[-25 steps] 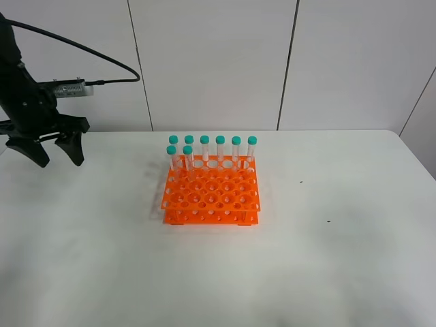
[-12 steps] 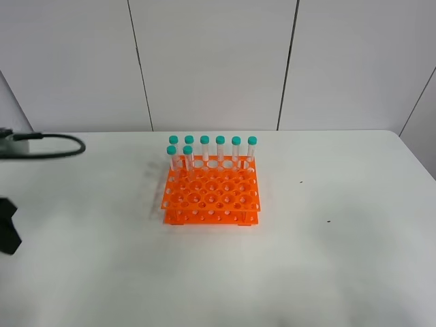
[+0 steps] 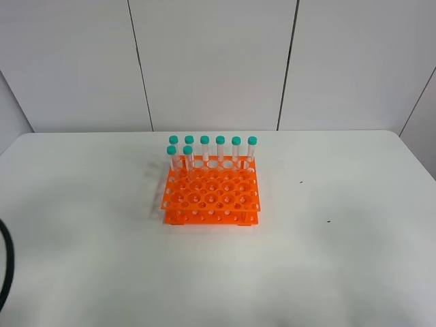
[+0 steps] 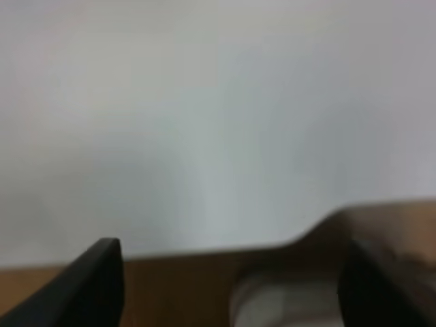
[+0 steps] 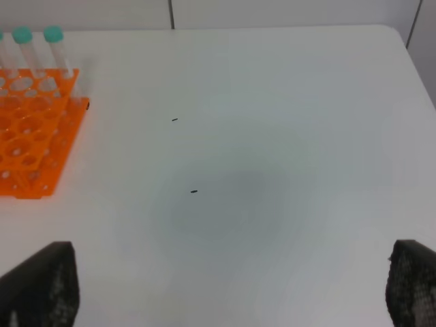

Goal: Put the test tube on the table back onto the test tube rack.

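Observation:
The orange test tube rack point(image 3: 211, 195) stands at the middle of the white table point(image 3: 340, 266). Several teal-capped test tubes point(image 3: 204, 150) stand upright along its far side. No test tube lies loose on the table in any view. Neither gripper shows in the exterior view. In the blurred left wrist view my left gripper point(image 4: 228, 289) is open and empty over the table's edge. My right gripper point(image 5: 228, 289) is open and empty, above bare table to the right of the rack point(image 5: 30, 143), where three standing tubes point(image 5: 53, 44) show.
A black cable point(image 3: 5, 269) curves in at the bottom left of the exterior view. Two small dark specks point(image 5: 194, 191) mark the table right of the rack. Brown floor point(image 4: 177, 293) shows beyond the table's edge in the left wrist view.
My left arm, at the table's far left a second ago, has swung out of the exterior view. Only its cable still shows. The rack and tubes have not moved.

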Tool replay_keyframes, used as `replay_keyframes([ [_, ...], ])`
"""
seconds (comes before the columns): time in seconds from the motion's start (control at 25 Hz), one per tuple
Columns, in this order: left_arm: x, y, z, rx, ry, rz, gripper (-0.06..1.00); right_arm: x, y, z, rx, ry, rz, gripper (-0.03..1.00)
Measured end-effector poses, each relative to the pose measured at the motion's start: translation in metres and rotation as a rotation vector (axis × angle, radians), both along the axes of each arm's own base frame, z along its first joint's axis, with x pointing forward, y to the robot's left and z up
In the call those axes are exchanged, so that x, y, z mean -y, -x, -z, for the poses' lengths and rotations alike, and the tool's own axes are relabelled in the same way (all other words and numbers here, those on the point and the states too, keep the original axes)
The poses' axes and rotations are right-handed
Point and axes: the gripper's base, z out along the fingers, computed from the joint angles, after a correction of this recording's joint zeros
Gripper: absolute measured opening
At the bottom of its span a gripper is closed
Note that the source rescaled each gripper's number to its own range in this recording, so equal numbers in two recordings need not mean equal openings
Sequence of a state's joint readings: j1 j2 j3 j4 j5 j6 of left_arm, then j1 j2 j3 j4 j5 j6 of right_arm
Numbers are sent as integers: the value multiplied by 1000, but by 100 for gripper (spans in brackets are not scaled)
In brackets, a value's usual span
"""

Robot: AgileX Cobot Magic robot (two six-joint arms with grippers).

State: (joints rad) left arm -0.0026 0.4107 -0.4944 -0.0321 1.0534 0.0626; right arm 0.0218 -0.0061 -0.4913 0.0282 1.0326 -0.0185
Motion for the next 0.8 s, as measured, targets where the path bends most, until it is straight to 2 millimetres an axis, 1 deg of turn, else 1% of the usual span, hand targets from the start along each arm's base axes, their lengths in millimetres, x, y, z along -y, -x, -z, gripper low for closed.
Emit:
replay_keyframes([
  [0.2, 0, 26, -6, 187, -3, -1, 96, 0, 0, 0, 0, 0, 0, 100],
  [0.48, 0, 54, -7, 382, 1, -4, 96, 0, 0, 0, 0, 0, 0, 100],
  [0.6, 0, 58, -7, 412, 2, -5, 96, 0, 0, 0, 0, 0, 0, 100],
  [0.8, 0, 58, -7, 413, 2, -5, 96, 0, 0, 0, 0, 0, 0, 100],
])
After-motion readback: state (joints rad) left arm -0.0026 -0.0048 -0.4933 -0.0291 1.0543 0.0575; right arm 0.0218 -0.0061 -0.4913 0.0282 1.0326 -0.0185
